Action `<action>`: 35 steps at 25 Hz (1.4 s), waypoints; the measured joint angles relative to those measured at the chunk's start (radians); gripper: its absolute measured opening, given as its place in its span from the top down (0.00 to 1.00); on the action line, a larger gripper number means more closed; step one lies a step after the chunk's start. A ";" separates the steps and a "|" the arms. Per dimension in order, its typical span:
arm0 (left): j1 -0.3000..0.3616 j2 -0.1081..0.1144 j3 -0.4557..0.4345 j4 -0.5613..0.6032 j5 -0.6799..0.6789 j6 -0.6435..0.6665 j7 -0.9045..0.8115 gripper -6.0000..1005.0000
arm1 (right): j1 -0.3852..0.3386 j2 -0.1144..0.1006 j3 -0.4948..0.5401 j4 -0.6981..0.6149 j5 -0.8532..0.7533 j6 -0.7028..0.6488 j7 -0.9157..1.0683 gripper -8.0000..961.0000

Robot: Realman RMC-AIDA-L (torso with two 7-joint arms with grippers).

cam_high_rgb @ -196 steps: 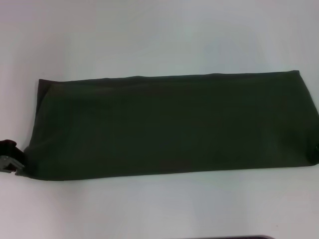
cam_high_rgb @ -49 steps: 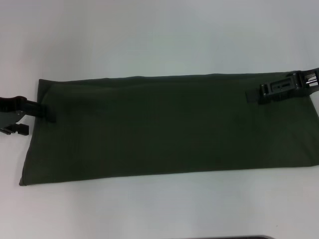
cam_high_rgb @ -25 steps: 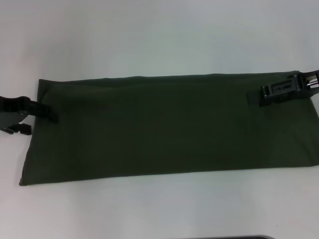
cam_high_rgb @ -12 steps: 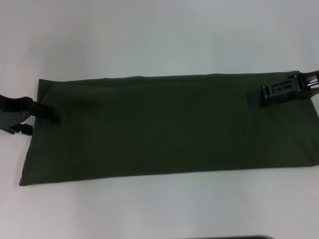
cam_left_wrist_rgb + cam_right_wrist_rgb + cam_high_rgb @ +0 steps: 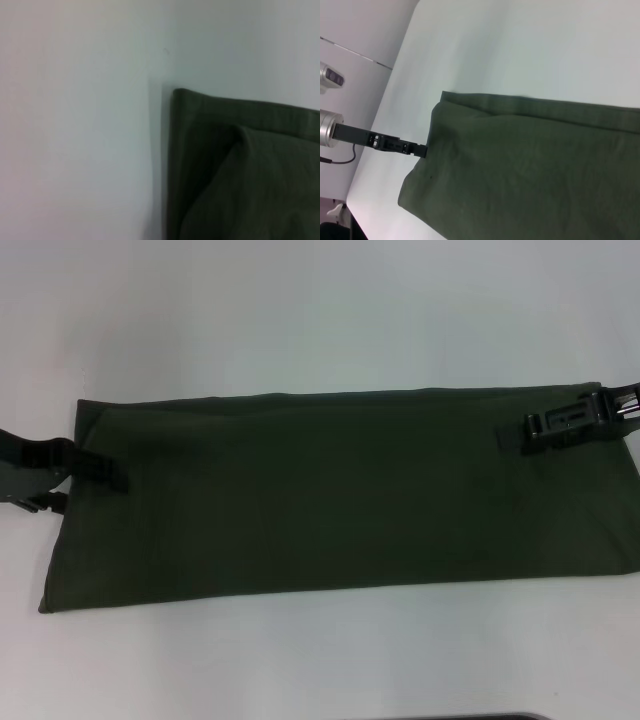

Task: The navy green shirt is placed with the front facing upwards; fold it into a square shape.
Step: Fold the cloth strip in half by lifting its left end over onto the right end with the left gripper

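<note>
We see the navy green shirt [image 5: 340, 495] lying flat on the white tabletop [image 5: 320, 320] as a long folded band stretching from our left side to our right, its right end running out of the head view. Our left gripper [image 5: 100, 472] sits at the shirt's left short edge, toward the far corner, with one dark finger lying on top of the cloth; the layer there looks slightly raised in the left wrist view, but the gripper is open, not pinching that edge. Our right gripper [image 5: 520, 435] hovers over the far right corner, its finger raised above the fabric, but we cannot tell whether it is spread or pressed together. The far long edge runs straight, the near one slants slightly, and the near left corner lies flat. Bare tabletop stretches beyond the far edge and in front of the near edge.
</note>
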 joint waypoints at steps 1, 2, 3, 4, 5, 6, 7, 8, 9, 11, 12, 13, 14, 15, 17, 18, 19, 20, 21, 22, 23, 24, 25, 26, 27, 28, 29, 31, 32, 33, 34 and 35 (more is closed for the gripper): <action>0.000 -0.001 0.000 0.001 0.000 0.000 0.000 0.10 | 0.000 0.000 0.000 0.000 0.000 0.000 0.000 0.16; -0.001 -0.002 0.000 0.002 0.000 0.000 0.000 0.10 | 0.000 -0.001 -0.001 0.000 0.000 0.000 0.000 0.16; -0.001 -0.003 0.000 0.002 0.000 0.000 0.000 0.10 | 0.000 -0.001 -0.001 0.000 0.000 0.000 0.000 0.16; -0.002 -0.006 0.000 0.002 0.000 0.000 0.000 0.10 | 0.000 -0.001 -0.001 0.000 0.000 0.000 0.000 0.16; -0.002 -0.007 0.000 0.002 0.000 0.000 0.001 0.10 | 0.000 -0.001 -0.001 0.000 0.000 0.000 0.000 0.16; -0.002 -0.007 0.000 0.002 0.000 0.000 0.001 0.10 | 0.000 -0.001 -0.001 0.000 0.000 0.000 0.000 0.16; -0.002 -0.008 0.000 0.002 0.000 0.000 0.001 0.10 | 0.000 -0.001 -0.001 0.000 0.000 0.000 0.000 0.16; -0.003 -0.008 0.000 0.002 0.000 0.001 0.001 0.10 | 0.000 -0.001 -0.002 0.000 0.000 0.000 0.000 0.16; -0.003 -0.009 0.000 0.002 0.000 0.002 0.002 0.10 | 0.000 -0.001 -0.002 0.000 0.000 0.000 0.000 0.16; -0.004 -0.010 0.000 0.002 -0.002 0.003 0.002 0.10 | 0.000 -0.001 -0.003 0.000 0.000 -0.001 0.000 0.16; -0.004 -0.012 0.000 0.002 -0.006 0.004 0.003 0.10 | 0.000 -0.001 -0.003 0.000 0.000 -0.001 0.000 0.16; -0.004 -0.012 0.000 0.002 -0.006 0.004 0.003 0.10 | 0.000 -0.001 -0.003 0.000 0.000 -0.001 0.000 0.16; -0.007 -0.016 0.000 0.002 -0.006 0.006 0.003 0.10 | 0.000 -0.001 -0.003 0.000 0.000 -0.001 0.000 0.16; -0.009 -0.017 0.000 0.002 -0.006 0.006 0.004 0.10 | 0.001 -0.001 -0.003 0.000 0.000 -0.001 0.000 0.16; -0.015 -0.021 0.000 0.003 -0.003 0.007 0.006 0.10 | 0.002 -0.001 -0.003 0.000 0.000 -0.001 0.000 0.16; -0.017 -0.022 0.000 0.004 -0.003 0.007 0.007 0.10 | 0.002 -0.001 -0.004 0.000 0.000 -0.001 0.000 0.16; -0.021 -0.023 0.000 0.009 -0.003 0.007 0.008 0.10 | 0.002 -0.001 -0.005 0.000 0.000 -0.001 0.000 0.16; -0.025 -0.024 0.000 0.016 -0.003 0.007 0.008 0.10 | 0.002 -0.001 -0.005 0.000 0.000 -0.001 0.000 0.16; -0.028 -0.024 0.000 0.021 -0.003 0.007 0.009 0.10 | 0.001 -0.001 -0.003 0.000 0.000 -0.006 -0.002 0.16; -0.030 -0.024 0.000 0.025 -0.004 0.007 0.009 0.10 | 0.001 -0.001 -0.003 0.000 0.000 -0.006 -0.002 0.16; -0.032 -0.024 0.002 0.027 -0.006 0.008 0.010 0.10 | 0.000 -0.001 -0.002 0.000 0.000 -0.010 -0.003 0.16; -0.034 -0.025 0.003 0.027 -0.007 0.008 0.010 0.10 | 0.000 -0.001 0.000 0.000 0.000 -0.013 -0.004 0.16; -0.036 -0.027 0.005 0.027 -0.008 0.009 0.010 0.10 | 0.000 -0.001 0.001 0.000 0.001 -0.015 -0.004 0.16; -0.038 -0.029 0.005 0.027 -0.010 0.012 0.010 0.10 | 0.000 -0.001 0.001 0.000 0.001 -0.017 -0.004 0.16; -0.040 -0.030 0.004 0.027 -0.010 0.015 0.009 0.10 | 0.000 -0.001 0.001 0.000 0.001 -0.018 -0.004 0.16; -0.043 -0.030 0.001 0.027 -0.012 0.022 0.009 0.10 | 0.000 -0.001 0.002 0.000 0.001 -0.018 -0.005 0.16; -0.045 -0.030 -0.002 0.025 -0.014 0.026 0.009 0.10 | 0.000 -0.001 0.002 0.000 0.001 -0.019 -0.005 0.16; -0.046 -0.028 -0.006 0.023 -0.032 0.033 0.011 0.10 | 0.000 -0.001 0.002 0.000 0.001 -0.020 -0.005 0.16; -0.046 -0.025 -0.007 0.023 -0.048 0.036 0.012 0.10 | 0.000 -0.001 0.002 0.000 0.001 -0.020 -0.005 0.16; -0.045 -0.021 -0.007 0.025 -0.061 0.040 0.012 0.16 | 0.000 -0.001 0.002 0.000 0.002 -0.021 -0.006 0.16; -0.044 -0.019 -0.007 0.027 -0.068 0.042 0.012 0.21 | 0.000 -0.001 0.002 0.000 0.002 -0.021 -0.006 0.16; -0.043 -0.018 -0.006 0.027 -0.074 0.045 0.013 0.27 | 0.000 -0.001 0.002 0.000 0.002 -0.021 -0.006 0.16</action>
